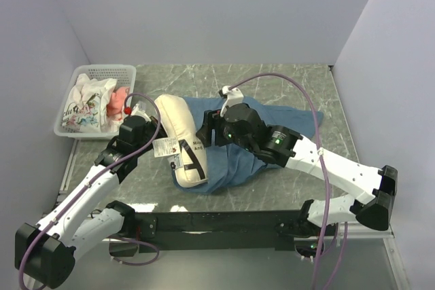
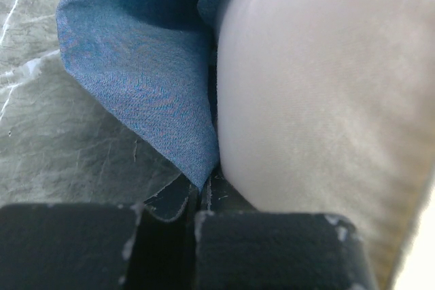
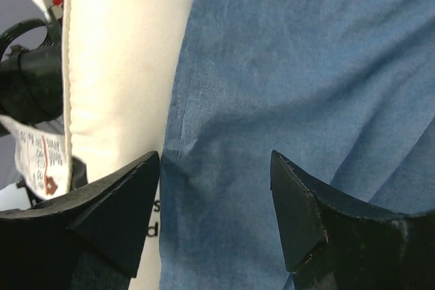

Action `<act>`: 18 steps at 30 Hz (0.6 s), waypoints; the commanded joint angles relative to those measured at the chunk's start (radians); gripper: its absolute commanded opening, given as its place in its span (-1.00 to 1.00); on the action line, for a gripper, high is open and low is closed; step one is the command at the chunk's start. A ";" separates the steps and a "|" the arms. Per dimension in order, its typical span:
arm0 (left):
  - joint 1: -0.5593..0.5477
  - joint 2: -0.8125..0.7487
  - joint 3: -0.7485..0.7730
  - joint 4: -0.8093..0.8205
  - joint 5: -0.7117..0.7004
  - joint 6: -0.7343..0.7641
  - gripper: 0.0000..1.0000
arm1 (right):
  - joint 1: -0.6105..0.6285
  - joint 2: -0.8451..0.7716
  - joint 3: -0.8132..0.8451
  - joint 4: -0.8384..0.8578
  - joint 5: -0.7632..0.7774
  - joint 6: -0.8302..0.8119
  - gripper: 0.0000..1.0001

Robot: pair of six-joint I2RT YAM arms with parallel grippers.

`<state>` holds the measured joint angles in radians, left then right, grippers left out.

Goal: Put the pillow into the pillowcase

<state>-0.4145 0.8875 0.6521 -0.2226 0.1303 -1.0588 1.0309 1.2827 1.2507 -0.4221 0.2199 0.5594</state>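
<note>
Grey marbled table (image 1: 272,79) is bearing the pillow (image 1: 180,137), seemingly lying partly inside the pillowcase (image 1: 228,164), while the left gripper (image 2: 197,198) is pinching the case's hem, fully closed, and the right gripper (image 3: 216,168) is hovering wide open and empty, probably needing next to draw cloth further over the pillow.

The far strip of table (image 1: 272,79) is passable; pillow (image 1: 178,130), pillowcase (image 1: 228,168) and basket (image 1: 109,68) block middle and left.

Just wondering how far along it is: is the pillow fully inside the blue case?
No, the top view shows most of the pillow uncovered, outside the pillowcase.
</note>
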 commanded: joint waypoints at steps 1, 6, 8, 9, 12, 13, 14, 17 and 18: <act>0.005 -0.041 0.058 0.065 -0.017 0.016 -0.98 | 0.008 0.033 0.070 -0.073 0.107 -0.027 0.43; 0.005 -0.041 0.107 0.037 -0.014 0.034 -0.98 | -0.040 0.043 0.081 -0.135 0.125 -0.061 -0.10; 0.005 -0.044 0.116 0.028 -0.014 0.039 -0.98 | -0.051 0.034 0.076 -0.129 0.090 -0.084 -0.27; 0.005 -0.045 0.118 0.026 -0.011 0.039 -0.98 | -0.051 0.029 0.078 -0.126 0.078 -0.088 -0.32; 0.005 -0.039 0.151 0.025 -0.012 0.046 -0.98 | -0.052 0.035 0.137 -0.155 0.084 -0.107 -0.70; 0.009 -0.032 0.182 0.013 -0.026 0.063 -0.98 | -0.055 0.043 0.218 -0.202 0.102 -0.124 -0.91; 0.014 -0.016 0.225 -0.042 -0.026 0.075 -0.98 | -0.057 0.065 0.271 -0.228 0.111 -0.133 -1.00; 0.040 0.126 0.482 -0.125 0.040 0.155 -0.98 | -0.075 0.093 0.485 -0.294 0.105 -0.171 -1.00; 0.045 0.160 0.649 -0.194 0.051 0.173 -0.98 | -0.112 0.098 0.534 -0.302 0.090 -0.179 -1.00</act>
<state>-0.4023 0.9497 0.8978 -0.4126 0.1383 -0.9859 0.9749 1.3834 1.5562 -0.6872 0.3019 0.4442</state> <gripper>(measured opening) 0.018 0.009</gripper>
